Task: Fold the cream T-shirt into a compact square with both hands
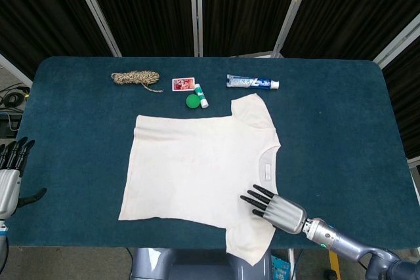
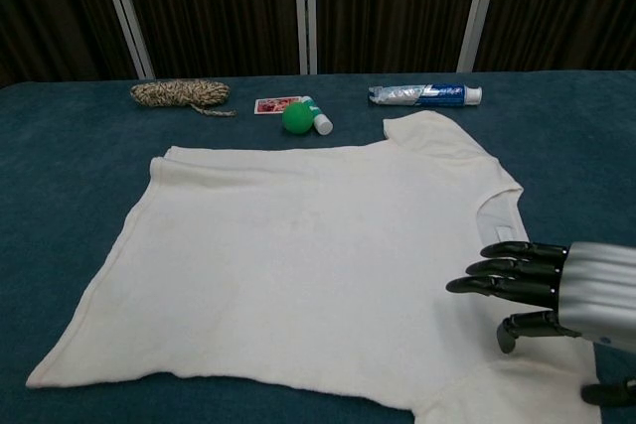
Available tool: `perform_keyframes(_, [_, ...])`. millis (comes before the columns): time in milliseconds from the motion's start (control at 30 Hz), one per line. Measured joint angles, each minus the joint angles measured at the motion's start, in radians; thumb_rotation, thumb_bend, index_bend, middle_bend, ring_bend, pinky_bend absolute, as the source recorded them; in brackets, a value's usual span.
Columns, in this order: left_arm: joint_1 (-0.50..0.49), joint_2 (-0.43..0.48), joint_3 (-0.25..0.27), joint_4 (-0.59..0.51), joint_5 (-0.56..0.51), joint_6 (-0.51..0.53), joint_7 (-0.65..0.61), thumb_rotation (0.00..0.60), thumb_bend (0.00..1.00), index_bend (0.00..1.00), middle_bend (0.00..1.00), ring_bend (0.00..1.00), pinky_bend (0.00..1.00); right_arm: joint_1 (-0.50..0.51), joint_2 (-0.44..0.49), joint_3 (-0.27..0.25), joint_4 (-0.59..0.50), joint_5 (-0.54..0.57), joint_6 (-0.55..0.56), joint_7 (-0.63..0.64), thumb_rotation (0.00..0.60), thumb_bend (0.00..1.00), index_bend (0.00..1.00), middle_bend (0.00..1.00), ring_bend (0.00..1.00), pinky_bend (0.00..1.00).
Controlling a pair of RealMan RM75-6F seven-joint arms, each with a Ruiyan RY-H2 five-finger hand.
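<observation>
The cream T-shirt (image 1: 200, 168) (image 2: 308, 265) lies spread flat on the blue table, collar toward the right, hem toward the left. My right hand (image 1: 274, 206) (image 2: 552, 290) hovers over the shirt's near right part, just below the collar, fingers stretched out toward the left and holding nothing. Whether it touches the cloth I cannot tell. The near sleeve (image 1: 252, 244) hangs past the table's front edge. My left hand (image 1: 8, 175) shows only in the head view, at the far left edge beside the table, fingers apart and empty.
Along the far side lie a coil of rope (image 1: 135, 79) (image 2: 181, 93), a small red card (image 1: 183, 84) (image 2: 275, 105), a green ball, a white-capped tube (image 1: 195, 100) (image 2: 301, 116) and a toothpaste tube (image 1: 252, 82) (image 2: 425, 95). Blue tabletop (image 1: 335, 136) stretches right of the shirt.
</observation>
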Motion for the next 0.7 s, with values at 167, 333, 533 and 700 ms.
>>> perform_keyframes(167, [-0.002,0.0,-0.001,0.001,-0.002,-0.002,-0.002,0.6,0.0,0.0,0.0,0.0,0.0,0.005,-0.002,-0.013,0.018,0.002,0.02,-0.001,0.6,0.08,0.4,0.01,0.0,0.0])
perform_keyframes(333, [-0.002,0.002,-0.001,0.001,-0.004,-0.003,-0.004,0.6,0.0,0.0,0.0,0.0,0.0,0.01,0.016,-0.032,0.041,0.003,0.022,-0.018,0.6,0.08,0.4,0.01,0.0,0.0])
perform_keyframes(533, [-0.002,0.002,0.0,0.0,-0.004,-0.002,-0.002,0.6,0.0,0.0,0.0,0.0,0.0,0.006,0.024,-0.053,0.054,0.007,0.042,-0.018,0.6,0.08,0.4,0.02,0.0,0.0])
perform_keyframes(700, [-0.003,0.001,0.001,0.0,-0.006,-0.004,0.001,0.6,0.0,0.0,0.0,0.0,0.0,0.003,0.033,-0.064,0.057,0.007,0.068,-0.018,0.6,0.08,0.4,0.02,0.0,0.0])
